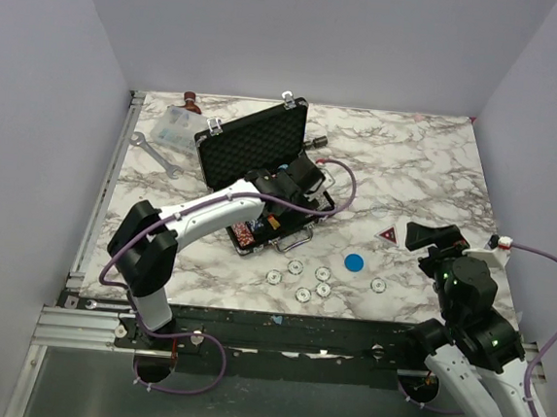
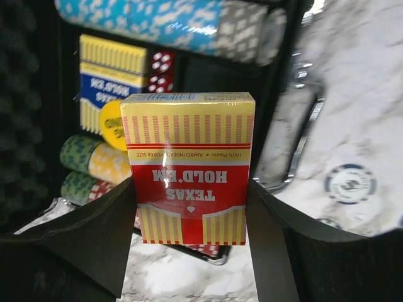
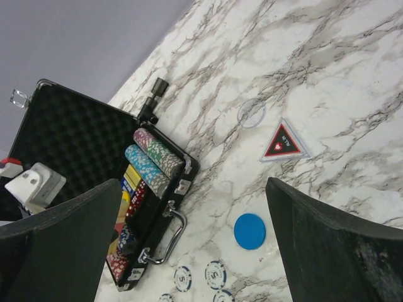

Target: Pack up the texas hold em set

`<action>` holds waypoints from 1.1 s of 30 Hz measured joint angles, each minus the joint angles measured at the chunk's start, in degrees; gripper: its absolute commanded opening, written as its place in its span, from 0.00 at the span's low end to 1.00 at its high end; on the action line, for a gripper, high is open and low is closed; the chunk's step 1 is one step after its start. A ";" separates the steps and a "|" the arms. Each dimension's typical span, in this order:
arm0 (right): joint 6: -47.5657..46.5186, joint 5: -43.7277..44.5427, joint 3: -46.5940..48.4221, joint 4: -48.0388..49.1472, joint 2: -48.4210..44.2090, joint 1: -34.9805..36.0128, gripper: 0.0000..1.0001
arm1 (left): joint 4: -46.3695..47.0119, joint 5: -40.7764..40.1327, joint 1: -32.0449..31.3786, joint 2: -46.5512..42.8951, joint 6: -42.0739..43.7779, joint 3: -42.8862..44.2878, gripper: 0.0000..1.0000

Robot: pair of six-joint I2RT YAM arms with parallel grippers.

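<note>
Evidently the left gripper (image 2: 189, 214) clamps the Texas Hold'em card box (image 2: 187, 163) by its sides over the open briefcase (image 1: 250, 147), likely to slot it beside the blue-yellow card box (image 2: 107, 82). The right gripper (image 3: 192, 214) gapes empty near the blue disc (image 3: 249, 231).
</note>
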 measured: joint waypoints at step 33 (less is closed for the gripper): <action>-0.68 -1.92 -0.13 0.48 4.79 0.00 1.00 | 3.34 4.33 6.32 10.08 5.46 0.79 0.61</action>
